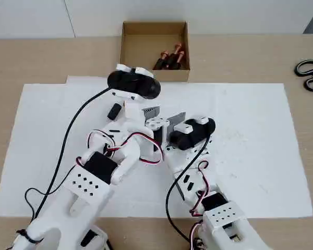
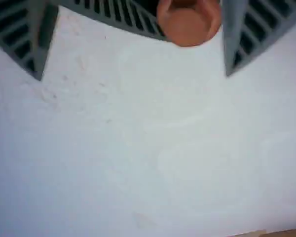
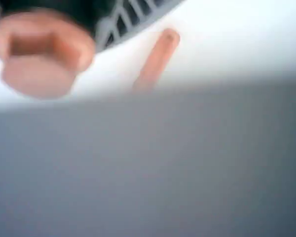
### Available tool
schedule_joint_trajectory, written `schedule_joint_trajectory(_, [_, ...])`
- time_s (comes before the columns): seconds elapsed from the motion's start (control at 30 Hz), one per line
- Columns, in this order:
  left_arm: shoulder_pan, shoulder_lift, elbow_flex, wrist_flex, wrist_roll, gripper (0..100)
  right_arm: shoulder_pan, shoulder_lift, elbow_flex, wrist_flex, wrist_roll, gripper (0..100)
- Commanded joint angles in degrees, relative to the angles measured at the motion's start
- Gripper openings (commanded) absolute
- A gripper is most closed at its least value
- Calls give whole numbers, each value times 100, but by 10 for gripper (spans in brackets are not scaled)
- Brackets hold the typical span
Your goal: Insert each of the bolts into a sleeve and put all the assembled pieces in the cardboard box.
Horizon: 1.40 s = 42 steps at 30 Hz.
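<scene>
Bolt, its orange head, sat between the left gripper's wide-apart fingers, nearer one of them. We could not tell the right gripper's state; the cardboard box lay at twelve o'clock from both.

Table bears sheet, cardboard box, perhaps scissors.

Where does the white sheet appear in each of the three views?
High view: the white sheet covers the middle of the table.
Left wrist view: the white sheet spreads across the picture, behind the grey ribbed fingers.
Right wrist view: the white sheet is the pale band behind the orange bolt head.
Shared landmark: grey ribbed fingers stand against the sheet in every view.
</scene>
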Motion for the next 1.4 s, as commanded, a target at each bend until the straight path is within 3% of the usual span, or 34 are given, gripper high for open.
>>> schedule_joint_trajectory(0.0, [-18, -193, -66, 62, -35, 226, 13, -136, -70, -154, 62, 5])
schedule_joint_trajectory(0.17, [-615, -202, -145, 114, -53, 226, 31, -136, -70, -154, 62, 5])
schedule_joint_trajectory(0.33, [-1811, -193, -673, 1143, -44, 253, 462, -136, -149, -13, 70, 4])
schedule_joint_trajectory(0.53, [-3182, -141, -1385, 2470, -580, 338, 857, -84, -1407, 2237, 70, 4])
schedule_joint_trajectory(0.67, [-3464, -141, -1596, 3182, -985, 340, 971, -22, -3007, 3829, 70, 4])
schedule_joint_trajectory(0.8, [-3736, -141, -1569, 3420, -1134, 340, 980, 690, -4527, 4673, 185, 4])
schedule_joint_trajectory(1.37, [-3771, -141, -1112, 3490, -1248, 340, 1042, 6976, -11437, 5613, 466, 4])
